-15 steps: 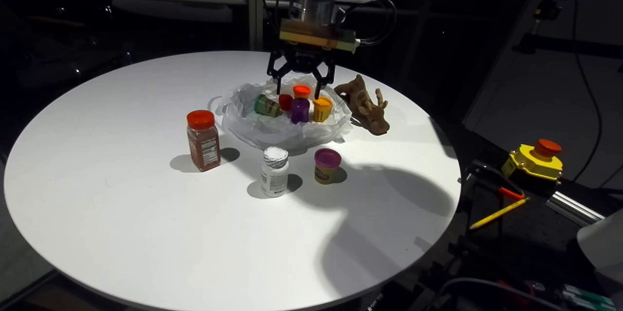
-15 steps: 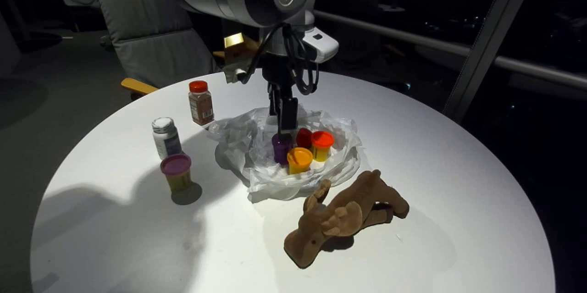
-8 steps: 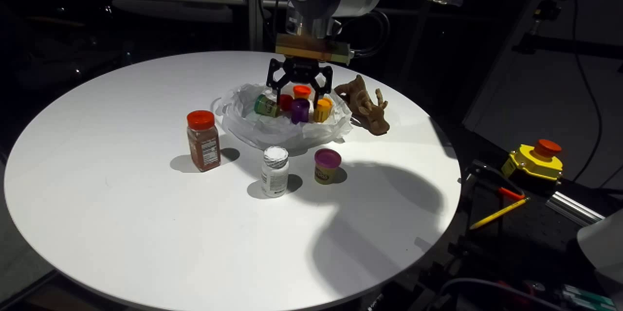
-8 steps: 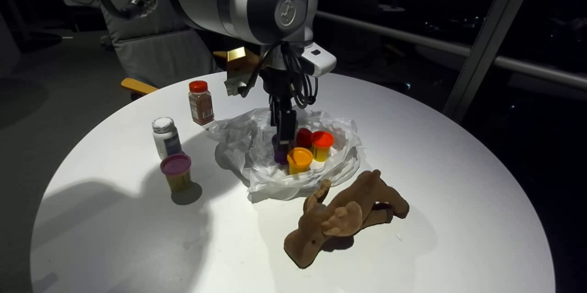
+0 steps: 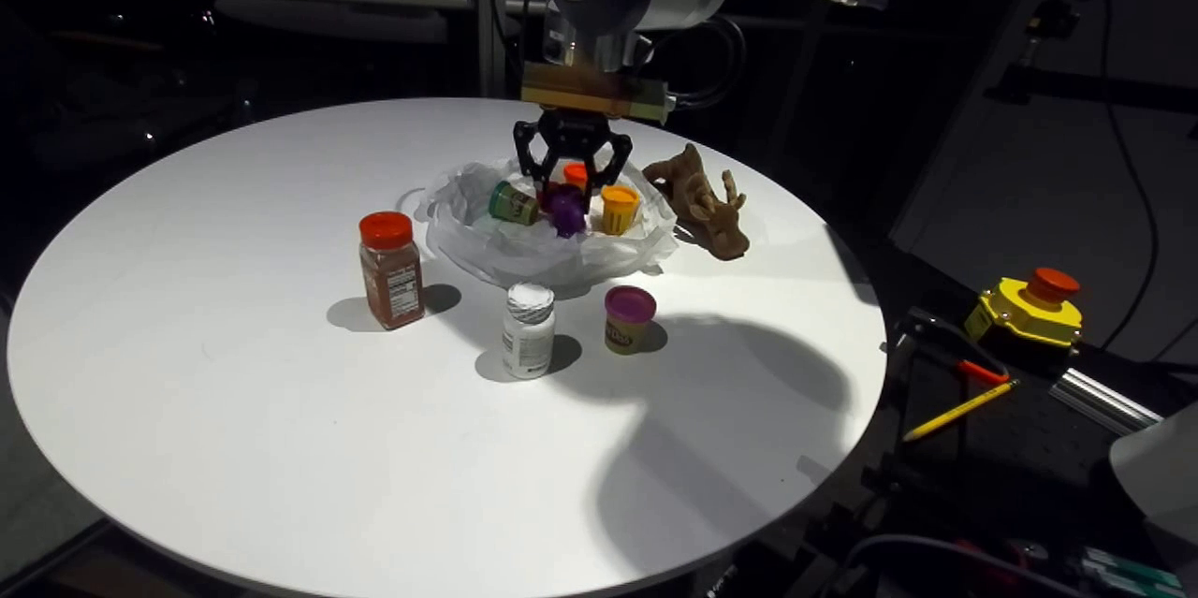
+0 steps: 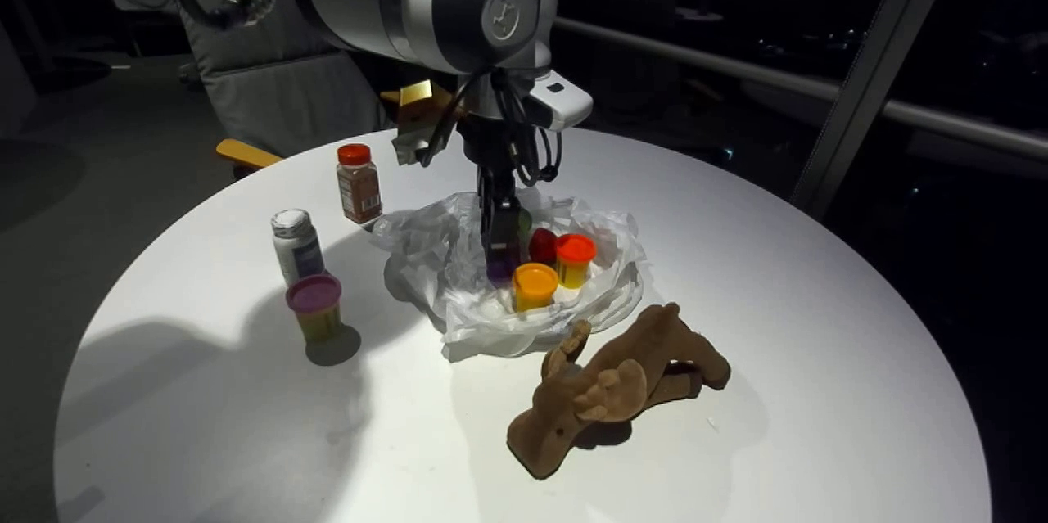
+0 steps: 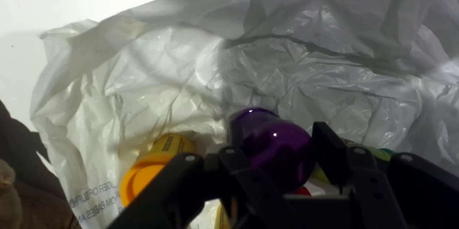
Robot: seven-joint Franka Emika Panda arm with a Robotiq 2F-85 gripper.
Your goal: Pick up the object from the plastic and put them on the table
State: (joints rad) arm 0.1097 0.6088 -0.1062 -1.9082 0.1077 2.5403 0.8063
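Purple object (image 7: 278,146) clamped in the gripper (image 5: 566,205)
Glossy deep violet and rounded, with small bright glints, it sits squeezed between both fingers (image 7: 328,150), within the crumpled white plastic (image 7: 322,75) spread beneath the gripper. Just beside one finger is an orange-lidded tub (image 7: 154,166); beyond the other, a green-lidded tub (image 5: 513,205) lies tipped.

An amber-lidded yellow tub (image 5: 618,214) stands just beside the black two-finger gripper (image 5: 565,203) on one side, a tipped green-lidded tub (image 5: 514,205) on the other. Outside the crumpled white plastic bag (image 5: 477,247), a brown antlered plush toy (image 6: 606,392) blocks one flank; a red-capped clear jar (image 5: 391,275), a white bottle (image 5: 529,338) and a purple-lidded yellow tub (image 5: 628,322) stand apart, leaving gaps onto the round white table (image 5: 309,467).
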